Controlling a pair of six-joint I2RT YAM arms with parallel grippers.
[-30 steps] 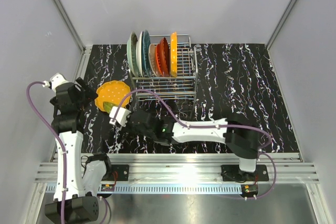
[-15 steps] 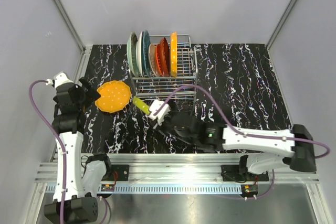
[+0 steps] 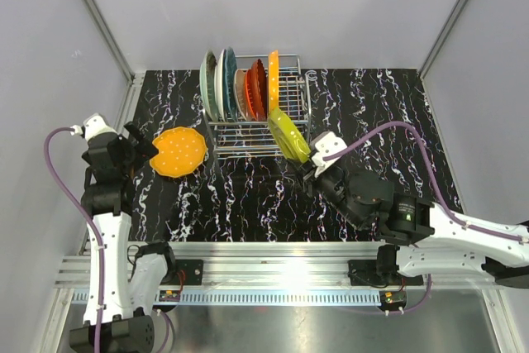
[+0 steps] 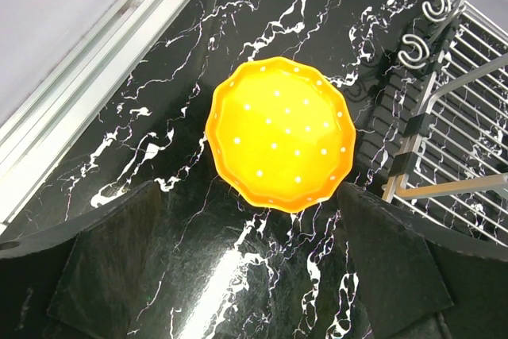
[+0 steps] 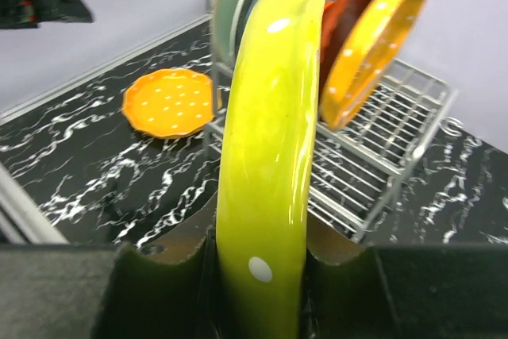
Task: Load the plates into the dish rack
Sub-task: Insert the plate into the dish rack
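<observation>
Black, white-veined tabletop [image 3: 388, 113] enclosed by pale walls. Right arm [image 3: 446, 233] reaching from the near edge toward the centre; left arm [image 3: 103, 229] upright at the left edge. Chrome wire dish rack [image 3: 291, 109] at the far middle of the tabletop, its left portion loaded with plates standing on edge side by side: from the left, mint-green plate [image 3: 207, 84], cream plate, teal plate, red-orange plate [image 3: 257, 88] and, closing the row on the right, racked orange plate [image 3: 274, 74] with pale dots. Yellow-green plate [image 3: 287, 134], white-dotted, held on edge and tilted, just right of the standing row and over the rack's near rail as seen from above; contact with the wires not discernible. Flat orange plate [image 3: 178, 152], wavy-rimmed and white-dotted, lying face up on the tabletop to the left of the rack and apart from it. Right gripper [image 5: 258, 275] clamped on the lower rim of the yellow-green plate, one finger against each face. Left gripper [image 4: 250, 220] spread wide and holding nothing, poised over the near rim of the flat orange plate, one finger to either side of that rim in the wrist view.
</observation>
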